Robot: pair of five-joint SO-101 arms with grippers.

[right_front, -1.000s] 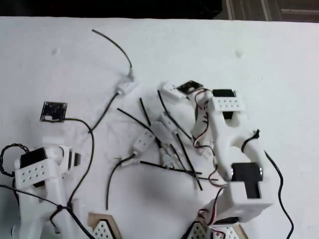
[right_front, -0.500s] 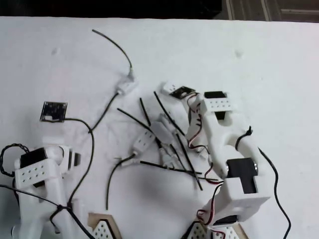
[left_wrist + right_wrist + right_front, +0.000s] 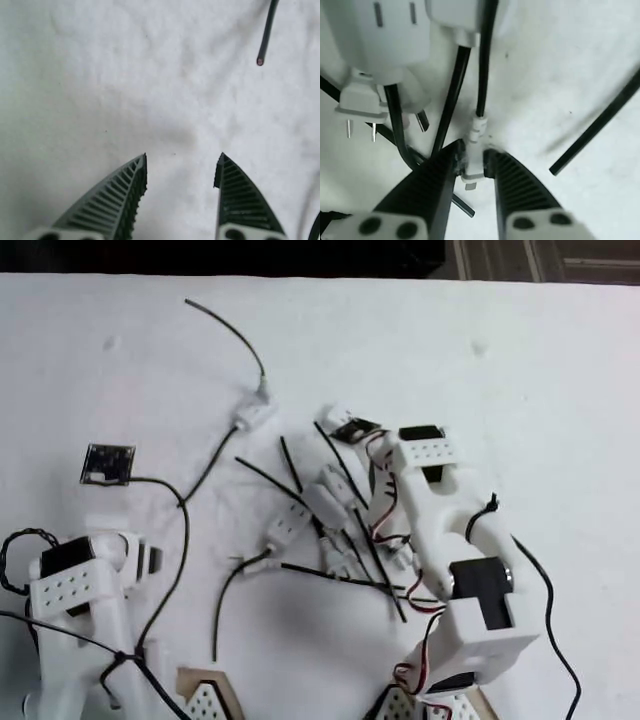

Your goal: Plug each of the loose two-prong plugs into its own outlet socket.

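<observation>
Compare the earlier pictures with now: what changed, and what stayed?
The right arm swung leftward in the high view, toward the cord pile. The right gripper is shut on a plug. The left arm and the pile look unchanged.

A tangle of cords (image 3: 345,540), plugs and sockets lies on the middle of the table (image 3: 520,360). My right arm (image 3: 450,530) stands to its right. My right claw (image 3: 475,160) is at the tangle's right edge, one plug (image 3: 476,130) pressed between its fingers. A socket (image 3: 385,30) and a second plug (image 3: 362,102) lie just beyond. A joined pair (image 3: 252,412) lies apart, behind and left of the tangle. My left claw (image 3: 181,167) hangs over bare table at the near left, fingers apart, a cord end (image 3: 265,35) ahead.
</observation>
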